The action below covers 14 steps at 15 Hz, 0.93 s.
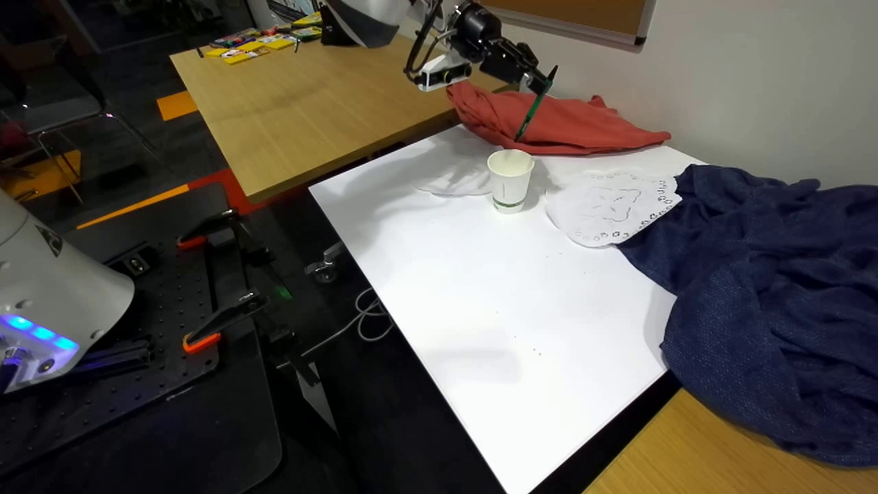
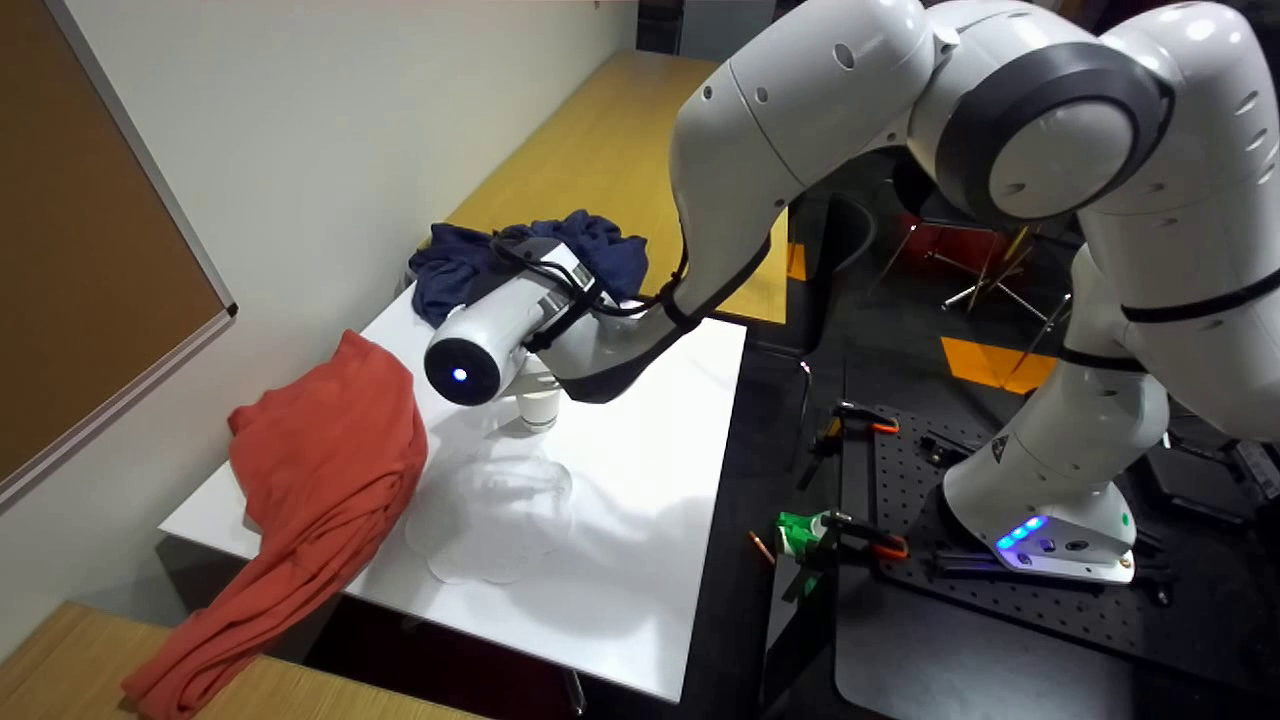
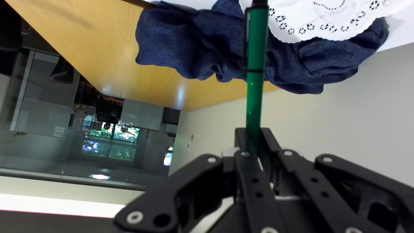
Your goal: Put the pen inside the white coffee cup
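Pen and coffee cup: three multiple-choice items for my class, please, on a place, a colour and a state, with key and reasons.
1. What does the coffee cup stand on?
A. the red cloth
B. the white table
C. the blue cloth

2. What colour is the pen?
A. green
B. orange
C. white

3. What state is the pen in?
A. inside the coffee cup
B. flat on the white table
C. held in the jaws

1 B: an exterior view shows its base there.
2 A: the wrist view shows a green barrel.
3 C: that view shows the jaws closed on it.
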Tool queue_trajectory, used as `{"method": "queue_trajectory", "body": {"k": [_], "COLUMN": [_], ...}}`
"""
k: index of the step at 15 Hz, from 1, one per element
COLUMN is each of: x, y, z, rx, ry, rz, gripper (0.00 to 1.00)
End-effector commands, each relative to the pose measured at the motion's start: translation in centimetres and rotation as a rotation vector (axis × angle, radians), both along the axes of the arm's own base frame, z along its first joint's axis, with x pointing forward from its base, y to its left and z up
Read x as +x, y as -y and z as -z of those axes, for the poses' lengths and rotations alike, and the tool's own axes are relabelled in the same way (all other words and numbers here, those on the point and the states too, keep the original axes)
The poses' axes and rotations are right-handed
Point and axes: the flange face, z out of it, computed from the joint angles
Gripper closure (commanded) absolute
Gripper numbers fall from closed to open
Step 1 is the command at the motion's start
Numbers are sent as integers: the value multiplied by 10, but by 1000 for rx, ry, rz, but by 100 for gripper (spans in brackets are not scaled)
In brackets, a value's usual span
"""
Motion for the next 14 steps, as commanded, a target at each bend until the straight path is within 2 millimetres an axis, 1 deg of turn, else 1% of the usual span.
{"method": "queue_trajectory", "body": {"k": [1,9,14], "x": [10,11,11], "y": [-2,-12,-13], "z": [14,48,70], "rx": [-13,-9,-15], "ry": [18,-20,-45], "rz": [12,-2,-3], "gripper": [97,97,97]}}
